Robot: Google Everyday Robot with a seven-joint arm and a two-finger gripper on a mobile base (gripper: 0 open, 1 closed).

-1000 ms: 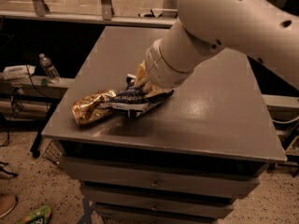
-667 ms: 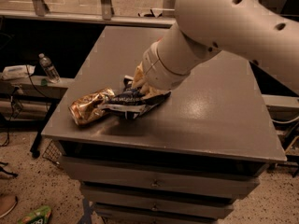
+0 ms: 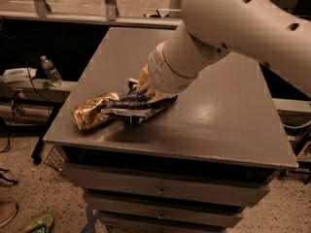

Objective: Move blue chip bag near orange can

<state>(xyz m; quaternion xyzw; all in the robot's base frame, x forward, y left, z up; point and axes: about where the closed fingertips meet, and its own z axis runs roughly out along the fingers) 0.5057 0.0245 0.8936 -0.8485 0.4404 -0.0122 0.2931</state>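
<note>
drawers (image 3: 160,191) ran under the front edge of the bench (image 3: 218,130). orange can (image 3: 92,113) lay on its side near the front-left corner, crumpled and shiny. blue chip bag (image 3: 133,105) lay just right of it, left end touching the can. gripper (image 3: 146,84) sat low at the bag's far right end, mostly hidden by the wrist — whether it gripped could not be told. arm (image 3: 218,28) came in from the far right corner. water bottle (image 3: 50,71) stood beyond the left edge.

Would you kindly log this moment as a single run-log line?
gripper: at blue chip bag, largely hidden behind arm | blue chip bag: on table, abutting orange can | goal: apparently met
</note>
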